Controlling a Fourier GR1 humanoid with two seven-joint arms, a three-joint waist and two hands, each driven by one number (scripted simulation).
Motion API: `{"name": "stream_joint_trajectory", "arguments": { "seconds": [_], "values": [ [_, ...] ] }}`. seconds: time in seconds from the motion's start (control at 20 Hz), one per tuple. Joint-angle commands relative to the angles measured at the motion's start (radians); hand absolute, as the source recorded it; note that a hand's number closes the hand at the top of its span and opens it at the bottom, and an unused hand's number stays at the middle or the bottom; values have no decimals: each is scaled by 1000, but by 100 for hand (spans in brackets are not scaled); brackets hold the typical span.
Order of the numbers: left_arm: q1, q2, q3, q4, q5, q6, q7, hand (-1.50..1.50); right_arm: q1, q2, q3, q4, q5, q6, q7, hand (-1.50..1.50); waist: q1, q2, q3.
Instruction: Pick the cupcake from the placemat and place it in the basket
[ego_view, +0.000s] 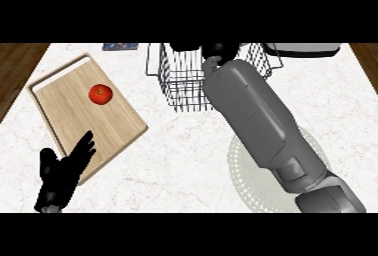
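The wire basket (177, 75) stands at the back middle of the counter. My right forearm reaches from the lower right diagonally up to it. My right hand (218, 50) shows only as dark shapes over the basket's far part, cut by the view's top edge. No cupcake is in sight; I cannot tell whether the hand holds it. The round white placemat (247, 180) lies at the lower right under the forearm, and its visible part is bare. My left hand (63, 175) rests open at the lower left, fingers up.
A wooden cutting board (74, 100) with a red tomato (101, 93) lies at the left, its near corner beside my left hand. A grey appliance (303, 48) sits at the back right and a small dark object (119, 46) at the back left. Wooden floor shows past both counter sides.
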Motion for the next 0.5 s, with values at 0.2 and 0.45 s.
{"name": "stream_joint_trajectory", "arguments": {
  "seconds": [0.2,0.45],
  "values": [
    [51,-7,-8,18,-10,3,45,0,3,-39,33,206,126,11,22,150,-7,4,-14],
    [30,-22,-7,29,-13,13,75,0,-13,-92,41,168,131,113,-19,-150,-22,-1,-13]
  ]
}}
